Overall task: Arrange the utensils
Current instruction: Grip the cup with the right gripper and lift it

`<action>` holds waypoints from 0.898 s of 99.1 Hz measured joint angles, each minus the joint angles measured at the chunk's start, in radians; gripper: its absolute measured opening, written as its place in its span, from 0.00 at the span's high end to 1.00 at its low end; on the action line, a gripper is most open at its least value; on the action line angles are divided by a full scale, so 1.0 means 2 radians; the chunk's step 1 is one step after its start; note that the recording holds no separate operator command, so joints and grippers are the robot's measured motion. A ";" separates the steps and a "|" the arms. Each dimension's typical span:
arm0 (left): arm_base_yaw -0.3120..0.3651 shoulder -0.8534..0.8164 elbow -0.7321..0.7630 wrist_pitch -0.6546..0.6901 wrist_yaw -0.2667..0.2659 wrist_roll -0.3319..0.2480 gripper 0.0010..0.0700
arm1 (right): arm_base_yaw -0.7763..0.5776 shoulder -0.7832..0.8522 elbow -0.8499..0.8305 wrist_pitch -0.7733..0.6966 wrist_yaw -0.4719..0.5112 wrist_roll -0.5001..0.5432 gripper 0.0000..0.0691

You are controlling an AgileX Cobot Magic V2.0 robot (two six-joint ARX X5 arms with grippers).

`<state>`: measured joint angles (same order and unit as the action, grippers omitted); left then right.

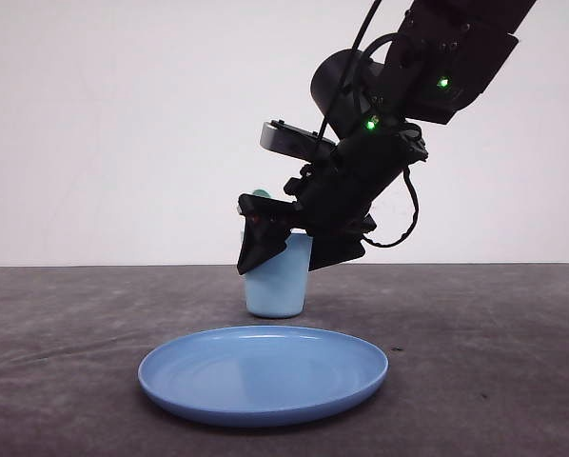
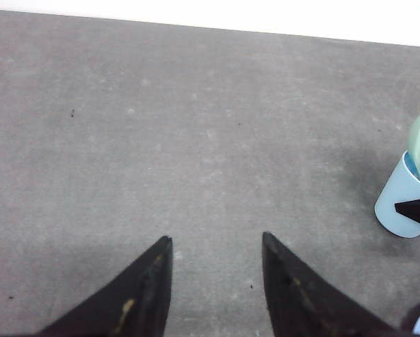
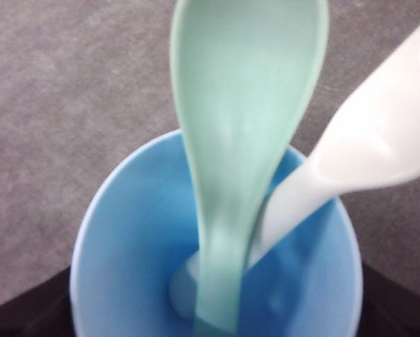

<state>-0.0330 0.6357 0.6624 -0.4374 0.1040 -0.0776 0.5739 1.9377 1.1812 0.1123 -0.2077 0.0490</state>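
Standing handle-down in the cup (image 3: 217,281), the spoon (image 3: 241,140) and fork (image 3: 364,147) look sorted already. The right tool (image 1: 277,243) hangs at the rim, grip unclear; the left tool (image 2: 213,288) hovers open above the counter (image 2: 161,140).

The dark grey table (image 1: 494,362) carries a blue round plate (image 1: 264,373) at the front and a light blue cup (image 1: 277,284) standing upright just behind it.
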 joint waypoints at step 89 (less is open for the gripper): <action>0.000 0.000 0.000 0.000 0.000 0.000 0.68 | 0.114 -0.345 -0.099 -0.167 0.046 -0.006 0.31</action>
<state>-0.0330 0.6357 0.6624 -0.4377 0.1040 -0.0772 0.8028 1.2469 0.9829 -0.2222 -0.1154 0.0376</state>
